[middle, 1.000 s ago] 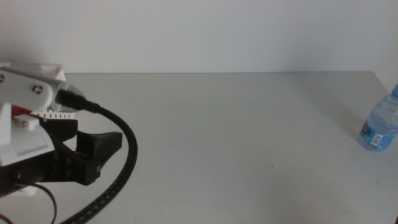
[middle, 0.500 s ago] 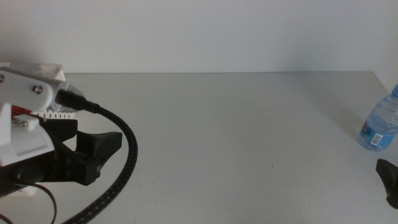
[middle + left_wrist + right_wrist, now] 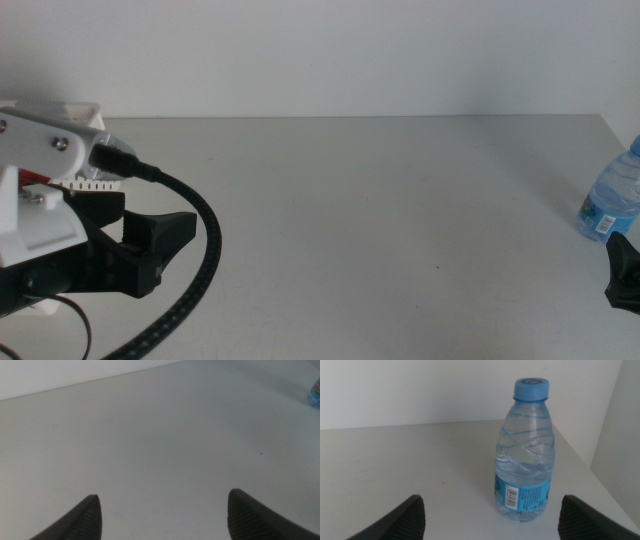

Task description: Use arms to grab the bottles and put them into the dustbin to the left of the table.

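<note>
The water bottle (image 3: pixel 525 455) label's print seems too blurred to read.

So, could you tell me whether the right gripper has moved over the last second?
Yes. The right gripper has entered the middle view, moving level toward the water bottle.

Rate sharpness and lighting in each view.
Middle view: even, soft light; bottle cropped at the edge, right hand barely in. Left wrist view: left hand tips soft, table dim and flat. Right wrist view: bottle sharp, evenly lit.
</note>
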You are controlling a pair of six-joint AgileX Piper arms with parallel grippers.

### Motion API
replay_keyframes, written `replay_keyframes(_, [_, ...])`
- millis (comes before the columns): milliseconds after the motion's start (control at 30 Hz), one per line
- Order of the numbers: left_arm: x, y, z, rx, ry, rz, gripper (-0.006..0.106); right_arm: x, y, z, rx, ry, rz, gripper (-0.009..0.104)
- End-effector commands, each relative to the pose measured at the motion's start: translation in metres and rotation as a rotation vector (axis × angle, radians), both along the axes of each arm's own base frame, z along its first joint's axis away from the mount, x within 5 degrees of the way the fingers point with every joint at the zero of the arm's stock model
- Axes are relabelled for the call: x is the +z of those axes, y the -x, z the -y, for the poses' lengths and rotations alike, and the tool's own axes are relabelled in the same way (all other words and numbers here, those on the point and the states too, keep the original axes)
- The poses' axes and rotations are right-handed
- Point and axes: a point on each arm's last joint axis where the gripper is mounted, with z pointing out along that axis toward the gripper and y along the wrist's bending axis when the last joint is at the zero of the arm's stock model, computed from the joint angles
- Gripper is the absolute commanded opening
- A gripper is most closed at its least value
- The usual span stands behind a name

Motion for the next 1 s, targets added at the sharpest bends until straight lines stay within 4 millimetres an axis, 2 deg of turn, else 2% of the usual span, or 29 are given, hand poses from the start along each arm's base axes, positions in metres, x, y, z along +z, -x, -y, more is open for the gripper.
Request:
replay_keyframes(0, [0.015,-0.002,0.002,-0.001,0.063,0.082,0.083,0.005,-0.006,0.004,-0.037,0.010,0.090,0.069])
replay_keyframes(267, [0.015,-0.002,0.002,-0.001,0.063,0.081,0.083,-0.005,-0.012,0.005,-0.048,0.037,0.075,0.069])
replay_keyframes(400, [0.015,-0.002,0.002,-0.001,0.063,0.081,0.083,-0.012,-0.018,0.010,-0.112,0.037,0.062,0.069])
replay_keyframes(500, [0.015,-0.002,0.002,-0.001,0.063,0.081,0.083,-0.016,-0.030,0.013,-0.141,0.039,0.050,0.069])
replay_keyframes(700, [0.015,-0.002,0.002,-0.001,0.063,0.081,0.083,-0.008,-0.062,0.015,-0.176,0.045,0.094,0.071])
replay_keyframes(967, [0.015,-0.002,0.002,-0.001,0.063,0.081,0.083,-0.007,-0.102,0.024,-0.233,0.035,0.070,0.076])
